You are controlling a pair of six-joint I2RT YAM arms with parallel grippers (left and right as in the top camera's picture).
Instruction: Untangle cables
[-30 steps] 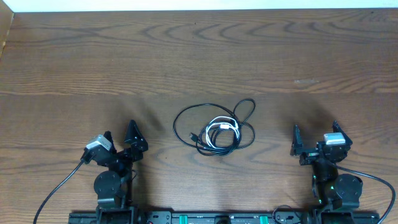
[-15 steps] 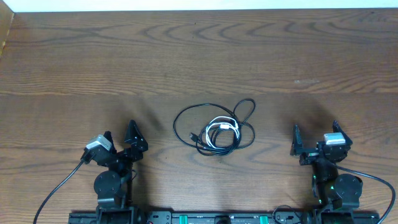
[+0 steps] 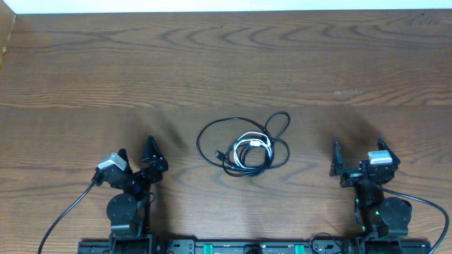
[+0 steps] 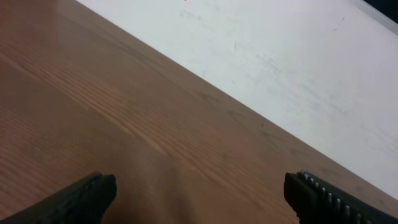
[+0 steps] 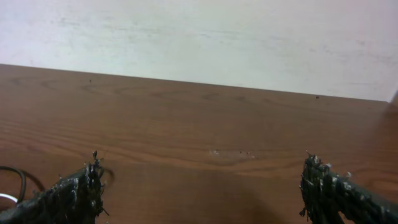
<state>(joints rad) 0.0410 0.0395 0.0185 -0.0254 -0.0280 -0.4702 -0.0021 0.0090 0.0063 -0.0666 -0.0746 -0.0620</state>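
The cables lie in one tangle at the middle of the wooden table in the overhead view. Thin black cables (image 3: 212,130) form loose loops, and a shorter coiled white cable (image 3: 255,144) lies inside them. My left gripper (image 3: 135,156) is open and empty, well to the lower left of the tangle. My right gripper (image 3: 357,150) is open and empty, well to the right of it. In the left wrist view the open fingers (image 4: 200,190) frame bare wood. In the right wrist view the open fingers (image 5: 200,186) frame bare wood, with a bit of black cable (image 5: 17,177) at the far left edge.
Both arm bases sit at the table's near edge, with thicker black wires (image 3: 63,219) trailing from them. A white wall (image 5: 199,37) rises behind the table's far edge. A table corner shows at upper left (image 3: 8,32).
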